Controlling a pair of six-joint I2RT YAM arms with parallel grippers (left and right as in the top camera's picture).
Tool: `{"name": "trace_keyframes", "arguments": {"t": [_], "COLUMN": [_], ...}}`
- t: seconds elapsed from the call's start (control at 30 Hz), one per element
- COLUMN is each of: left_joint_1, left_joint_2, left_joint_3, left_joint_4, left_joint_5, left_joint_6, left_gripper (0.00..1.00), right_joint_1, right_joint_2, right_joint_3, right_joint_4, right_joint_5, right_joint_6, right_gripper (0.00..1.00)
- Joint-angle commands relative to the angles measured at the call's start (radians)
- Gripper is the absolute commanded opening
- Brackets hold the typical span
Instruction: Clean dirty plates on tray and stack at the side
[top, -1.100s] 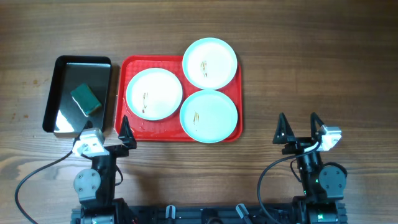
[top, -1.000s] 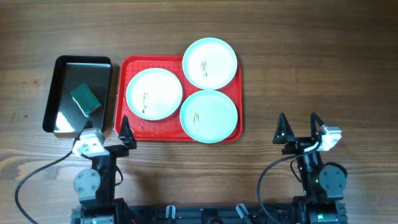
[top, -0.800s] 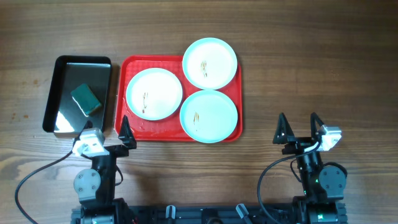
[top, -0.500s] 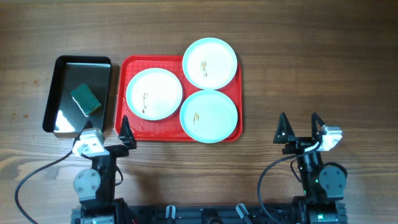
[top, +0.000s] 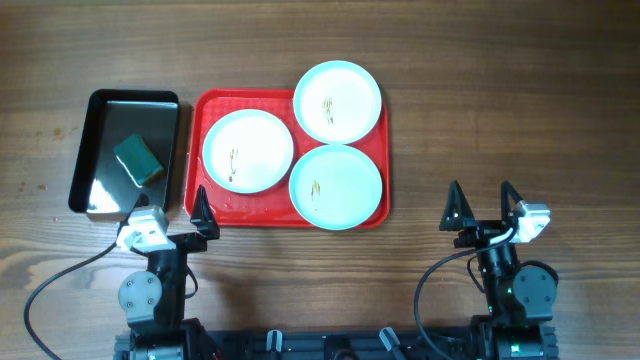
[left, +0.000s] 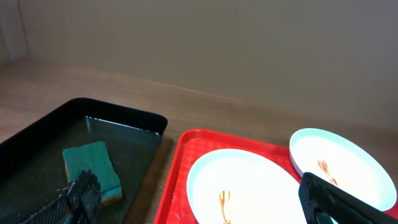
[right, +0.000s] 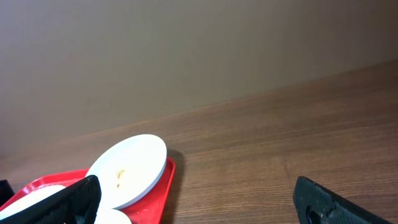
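A brown wood-grain table (top: 520, 100) meets a plain beige wall (right: 155, 56).

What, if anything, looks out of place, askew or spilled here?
The farthest round pale mint plate overhangs the far rim of the red rectangular plastic tray and looks tilted on it in the right wrist view. Nothing else looks spilled or damaged.

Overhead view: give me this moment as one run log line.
left claw open, empty | right claw open, empty | plates three, smeared, on tray | sponge in black tray | stacking not begun
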Motion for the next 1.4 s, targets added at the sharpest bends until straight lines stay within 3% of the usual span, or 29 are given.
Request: {"name": "trace_keyframes", "arguments": {"t": [0.0,0.27,0.53,0.8,1.0,1.13,1.37], "left_joint_1": [-0.005,-0.005,-0.005,-0.005,-0.005,-0.005,-0.005], "left_joint_2": [-0.004,-0.004,-0.004,0.003,0.108,0.292,0.700], "left_joint_3": [-0.007,-0.007,-0.005,0.082,0.245,0.445,0.831], "left_joint_4": [-0.001,-0.001,0.071,0.068,-0.068,-0.229,-0.561], "left_joint_5": [0.005,0.005,0.069,0.080,0.091,0.109,0.143], "left_joint_6": [0.020,0.020,0.020,0.009,-0.011,-0.019,-0.034], "left_gripper": [1.00,1.00,1.00,1.00,1.00,1.00,1.00], "right_joint_1": [-0.003,-0.003,-0.003,-0.003,-0.003,-0.003,-0.003], "right_joint_2": [0.002,0.002,0.002,0.019,0.146,0.325,0.682], "right_joint_3": [-0.001,-0.001,-0.001,0.068,0.168,0.333,0.705], "right_joint_4": [0.003,0.017,0.106,0.140,0.140,0.094,-0.209], "right_joint_5": [0.021,0.008,-0.149,-0.183,-0.251,-0.296,-0.393], "right_joint_6": [0.000,0.001,-0.003,-0.059,-0.092,-0.113,-0.171], "right_gripper": [1.00,1.00,1.00,1.00,1.00,1.00,1.00]}}
